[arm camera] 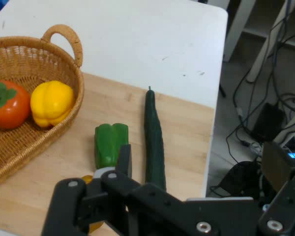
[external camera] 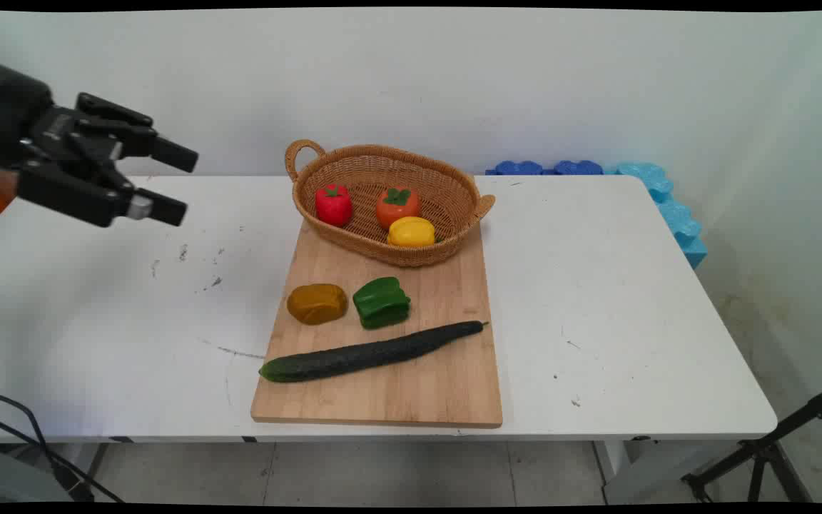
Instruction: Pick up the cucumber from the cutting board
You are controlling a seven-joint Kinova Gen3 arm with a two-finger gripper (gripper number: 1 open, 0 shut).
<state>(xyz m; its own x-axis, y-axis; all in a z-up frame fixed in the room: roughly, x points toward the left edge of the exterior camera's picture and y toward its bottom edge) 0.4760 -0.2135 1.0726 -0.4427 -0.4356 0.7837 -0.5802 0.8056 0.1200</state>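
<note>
My black gripper (external camera: pixel 184 183) hangs open above the table's far left, well off from the board, with nothing between its fingers. A wooden cutting board (external camera: pixel 447 385) lies mid-table. On it are a brown potato (external camera: pixel 317 303), a green pepper (external camera: pixel 382 303) and a long dark cucumber (external camera: pixel 368 351). At the board's far end stands a wicker basket (external camera: pixel 382 153) holding a red pepper (external camera: pixel 333 205), an orange tomato (external camera: pixel 397 205) and a yellow pepper (external camera: pixel 412 232). The hand view looks over the green pepper (arm camera: pixel 110 144), cucumber (arm camera: pixel 154 142), yellow pepper (arm camera: pixel 51 103) and tomato (arm camera: pixel 7 104); the linkage mostly hides the potato.
The white table (external camera: pixel 632 285) has scuff marks left of the board. Blue foam blocks (external camera: pixel 661 193) sit at its back right corner against the wall. A black tripod (external camera: pixel 775 450) stands on the floor at the right, and cables (external camera: pixel 26 428) hang at the near left.
</note>
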